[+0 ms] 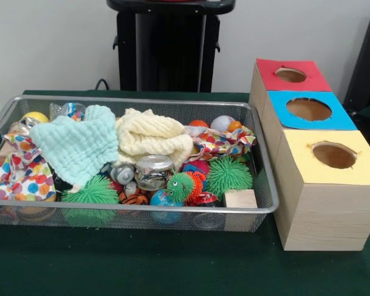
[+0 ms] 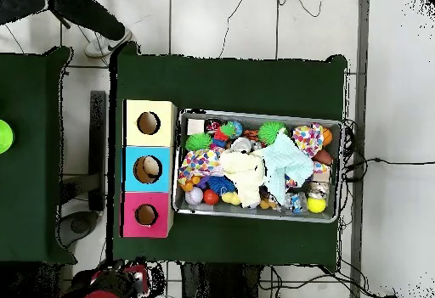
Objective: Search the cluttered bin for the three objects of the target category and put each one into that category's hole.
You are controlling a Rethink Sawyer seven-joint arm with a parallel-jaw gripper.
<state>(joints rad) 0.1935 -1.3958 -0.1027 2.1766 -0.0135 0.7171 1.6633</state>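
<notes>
On the left of the green table, the bin (image 1: 142,209) lay heaped with clutter: a dotted cloth (image 1: 21,169) at its left end, then a mint cloth (image 1: 80,145) and a cream cloth (image 1: 151,137) draped over the middle, a shiny silver can (image 1: 153,171) below them, green spiky balls (image 1: 228,174) toward the front, and a small wooden block (image 1: 240,198) in the near right corner. One see-through bottle piece (image 1: 68,111), wrinkly, glinting and marked with blue, sat in the far left corner behind the mint cloth; the other two could not be picked out among the toys. Right of the bin stood a row of three wooden boxes, and the hole (image 1: 308,109) in the blue-topped middle one lay between the red-topped box (image 1: 293,75) and the yellow-topped box (image 1: 333,154). The arm (image 2: 110,282) was folded back by the pedestal, well apart from the bin, showing only as a red and black mass at the overhead view's bottom edge; the gripper itself did not show, so whether it was released or clenched cannot be told.
</notes>
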